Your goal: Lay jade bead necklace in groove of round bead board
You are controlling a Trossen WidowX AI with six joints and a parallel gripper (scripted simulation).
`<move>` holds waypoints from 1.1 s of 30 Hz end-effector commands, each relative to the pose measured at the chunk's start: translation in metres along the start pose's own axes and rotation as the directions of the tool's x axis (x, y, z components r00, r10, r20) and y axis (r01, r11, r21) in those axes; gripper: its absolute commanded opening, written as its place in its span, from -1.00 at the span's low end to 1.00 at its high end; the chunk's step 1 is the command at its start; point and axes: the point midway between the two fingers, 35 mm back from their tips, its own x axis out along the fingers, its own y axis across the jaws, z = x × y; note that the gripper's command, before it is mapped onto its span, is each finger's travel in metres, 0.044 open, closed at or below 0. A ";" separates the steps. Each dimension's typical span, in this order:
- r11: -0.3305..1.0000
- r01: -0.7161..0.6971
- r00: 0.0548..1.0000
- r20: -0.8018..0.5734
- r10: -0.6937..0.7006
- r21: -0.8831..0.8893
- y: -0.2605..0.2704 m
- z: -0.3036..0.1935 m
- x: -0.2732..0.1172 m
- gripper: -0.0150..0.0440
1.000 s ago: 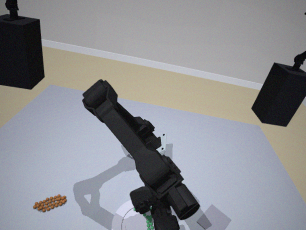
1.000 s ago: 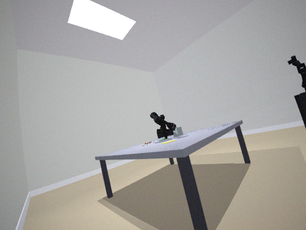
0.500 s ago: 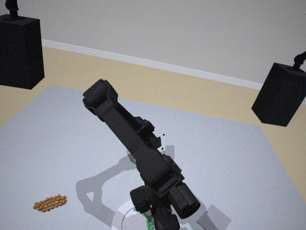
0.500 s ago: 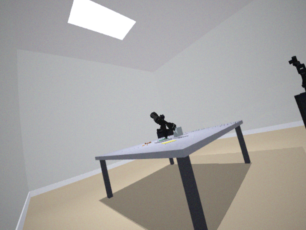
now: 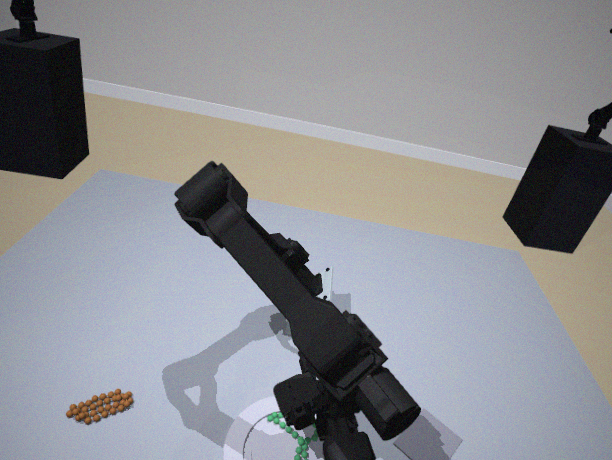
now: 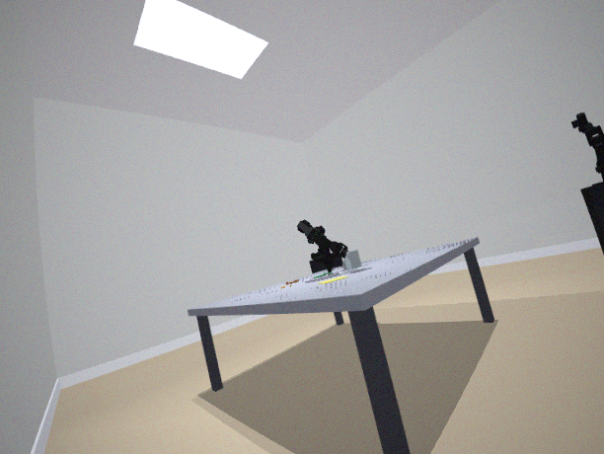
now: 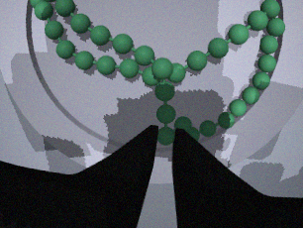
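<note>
The jade bead necklace [image 5: 289, 429] [image 6: 323, 275] [image 7: 123, 44] lies bunched on the pale round bead board [image 5: 236, 436] [image 7: 89, 91]. In the wrist view, two strands run close together at the upper left, cross near the middle, and one strand curves down the right side near the dark groove line. Much of the necklace is inside the ring. My gripper [image 7: 165, 134] is shut on a bead of the necklace at the near side of the ring, with a short run of beads leading up from the fingertips. In the top view the arm hides the fingertips.
An orange bead strand [image 5: 100, 406] [image 6: 291, 282] lies folded left of the board. A pale upright block [image 6: 353, 261] stands beyond the board. A yellow strip [image 6: 333, 280] lies beside the board. A flat grey square [image 5: 434, 436] lies right of it. Black pedestals [image 5: 40, 105] [image 5: 560, 190] stand beyond the table.
</note>
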 end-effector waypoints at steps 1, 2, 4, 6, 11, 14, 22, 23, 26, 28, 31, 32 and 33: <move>1.000 -0.003 1.000 -0.003 0.003 0.001 0.006 -0.012 -0.001 -0.49; 1.000 -0.003 1.000 -0.003 0.003 0.001 0.007 -0.013 -0.001 -0.49; 1.000 -0.003 1.000 -0.003 0.003 0.001 0.007 -0.013 -0.001 -0.49; 1.000 -0.003 1.000 -0.003 0.003 0.001 0.007 -0.013 -0.001 -0.49; 1.000 -0.003 1.000 -0.003 0.003 0.001 0.007 -0.013 0.001 -0.49; 1.000 -0.003 1.000 -0.002 0.003 0.001 0.007 -0.013 0.006 -0.49; 1.000 -0.003 1.000 -0.006 0.003 0.008 0.008 -0.013 0.005 -0.05; 1.000 -0.003 1.000 -0.006 0.003 0.008 0.008 -0.013 0.005 0.04; 1.000 -0.003 1.000 -0.006 0.003 0.008 0.008 -0.013 0.005 0.31; 1.000 -0.003 1.000 -0.006 0.003 0.008 0.008 -0.013 0.005 0.49; 1.000 -0.003 1.000 -0.005 0.003 0.006 0.008 -0.013 0.003 0.75; 1.000 -0.003 1.000 -0.004 0.003 0.003 0.007 -0.013 0.001 0.84; 1.000 -0.003 1.000 -0.003 0.003 0.002 0.007 -0.013 -0.001 0.93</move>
